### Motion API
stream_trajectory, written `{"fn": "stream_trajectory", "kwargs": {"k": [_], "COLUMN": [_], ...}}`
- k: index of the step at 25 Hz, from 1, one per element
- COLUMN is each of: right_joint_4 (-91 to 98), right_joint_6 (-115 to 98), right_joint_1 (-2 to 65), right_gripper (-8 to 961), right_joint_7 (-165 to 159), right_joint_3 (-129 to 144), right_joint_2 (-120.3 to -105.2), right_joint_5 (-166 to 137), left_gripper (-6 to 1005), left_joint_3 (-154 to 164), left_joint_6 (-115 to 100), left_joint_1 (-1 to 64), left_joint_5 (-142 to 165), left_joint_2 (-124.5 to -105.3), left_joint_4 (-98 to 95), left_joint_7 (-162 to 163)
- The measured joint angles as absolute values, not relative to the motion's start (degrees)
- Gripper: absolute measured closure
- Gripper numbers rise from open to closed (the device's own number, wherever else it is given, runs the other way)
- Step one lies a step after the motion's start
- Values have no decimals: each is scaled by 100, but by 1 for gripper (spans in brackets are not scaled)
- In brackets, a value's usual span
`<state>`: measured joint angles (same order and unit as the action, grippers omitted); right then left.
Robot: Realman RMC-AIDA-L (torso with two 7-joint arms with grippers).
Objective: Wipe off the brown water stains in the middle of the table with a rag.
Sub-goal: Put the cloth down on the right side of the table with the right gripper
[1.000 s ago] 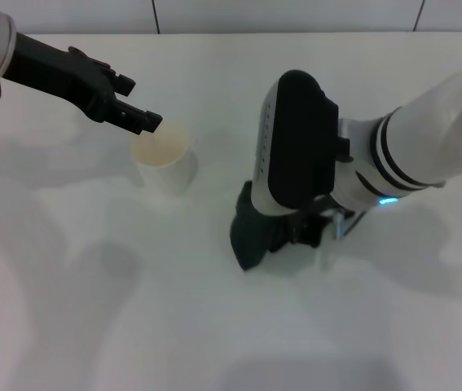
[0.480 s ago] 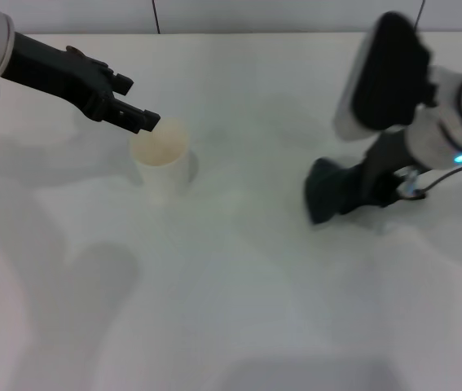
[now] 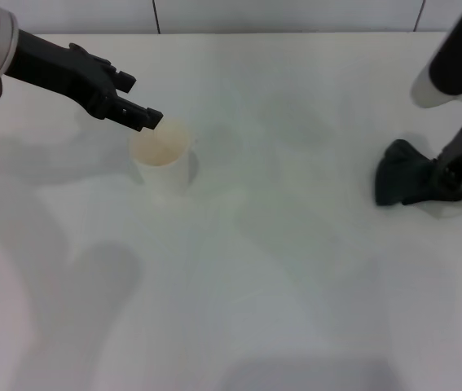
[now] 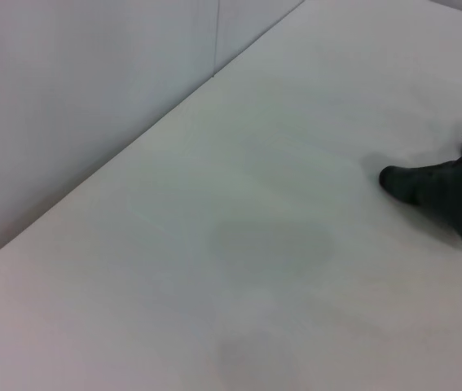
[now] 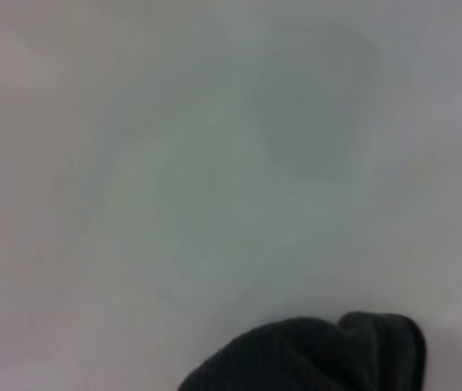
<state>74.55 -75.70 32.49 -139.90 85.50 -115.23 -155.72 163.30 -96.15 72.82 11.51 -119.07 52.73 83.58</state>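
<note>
We are holding the rag [image 3: 406,181] in our right tool [image 3: 451,181], which is closed on it near the right edge of the table [image 3: 255,309], the cloth's lower end touching or just above the surface. Our left tool [image 3: 137,116] is hanging over the rim of the paper cup [image 3: 164,159] toward the far left of the table; its fingers are open.

We are looking for the brown stains in the middle of the table and finding none: the surface there is reading as plain white in the head view, with only soft shadows. We are judging that the wiping is done, or nearly so. What is left, as far as we can see, is setting the rag down.
</note>
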Motion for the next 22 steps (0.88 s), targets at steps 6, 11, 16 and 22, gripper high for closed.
{"fn": "stream_trajectory", "kwargs": {"k": [6,11,16,22], "right_joint_4": [7495,7510,7534,7662], "right_joint_6": [-7814,-7826,-7941,-8113], "right_joint_1": [3249,3269,3284,3289], "right_gripper": [876,875,810,595], "right_joint_7": [-13996,-14048,-14002,-13990], "right_joint_3": [8441,8399,8126,7989], "right_joint_2": [-11539,-11536,-11518,-11513], "right_joint_5": [-15466,-15166,-14916,-14893], "left_gripper": [166,166,166,166], "left_joint_3": [16330,16330,16330,16330], "left_joint_6": [-9615,-9616,-9638,-9634], "left_joint_1": [7295,7295,7277,7285], "left_joint_5": [1151,1151,1151,1152], "left_joint_2": [-11909,-11909,-11917,-11918], "left_joint_4": [5273,5273,5273,5273], "left_joint_7": [8358,8359,8358,8359]}}
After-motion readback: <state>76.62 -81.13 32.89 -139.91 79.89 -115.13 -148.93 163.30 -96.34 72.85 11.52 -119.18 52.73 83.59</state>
